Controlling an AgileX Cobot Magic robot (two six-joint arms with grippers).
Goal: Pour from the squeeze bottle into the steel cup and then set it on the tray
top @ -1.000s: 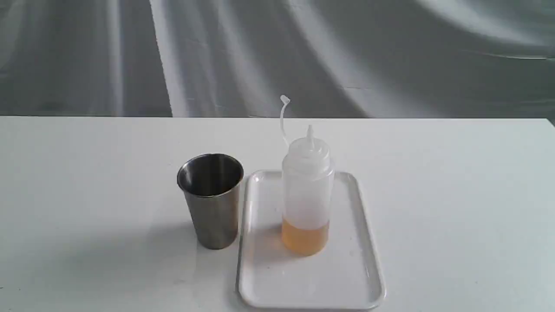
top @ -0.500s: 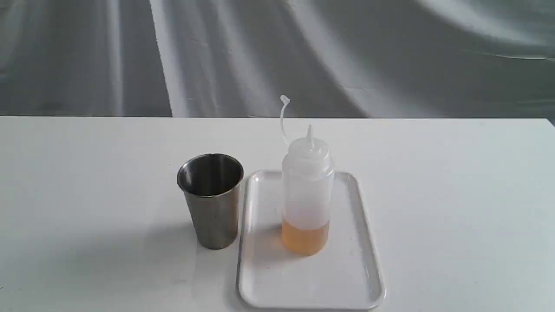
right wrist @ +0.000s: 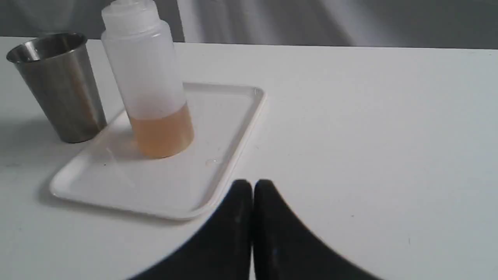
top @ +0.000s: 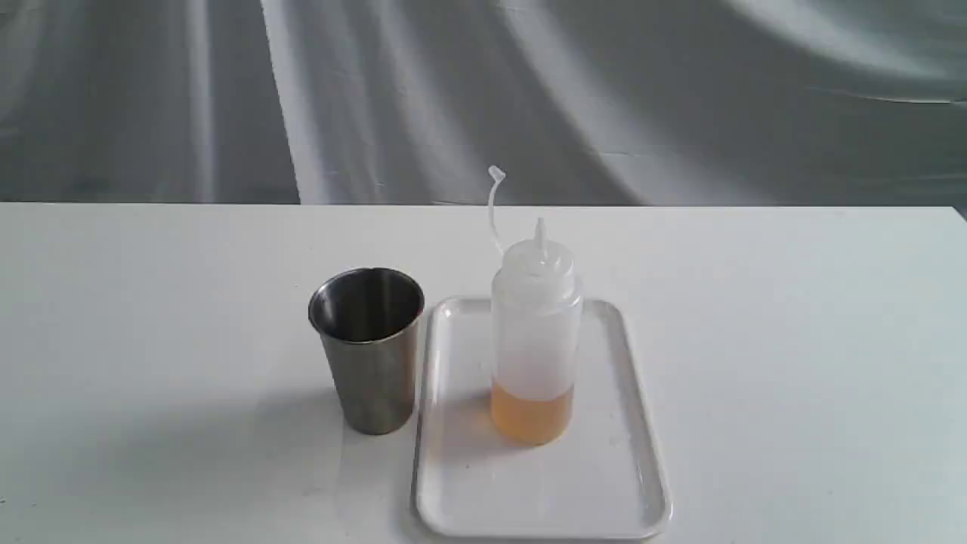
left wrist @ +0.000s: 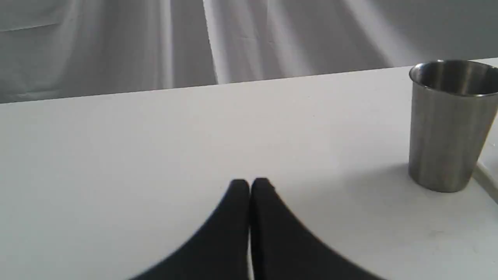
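While upright on tray (top: 545, 491), squeeze bottle (top: 535, 332) beside steel cup (top: 370, 363); left claw (left wrist: 250, 183), right claw (right wrist: 253, 184) clenched, empty

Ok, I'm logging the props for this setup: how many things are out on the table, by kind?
squeeze bottle: 1
steel cup: 1
tray: 1
Total: 3

Inspection finding: no legible text, label, brand, number or sign in any view. The bottle (top: 535, 332), the cup (top: 368, 355), the tray (top: 604, 483) and the table (top: 793, 340) all show plain, unmarked surfaces.
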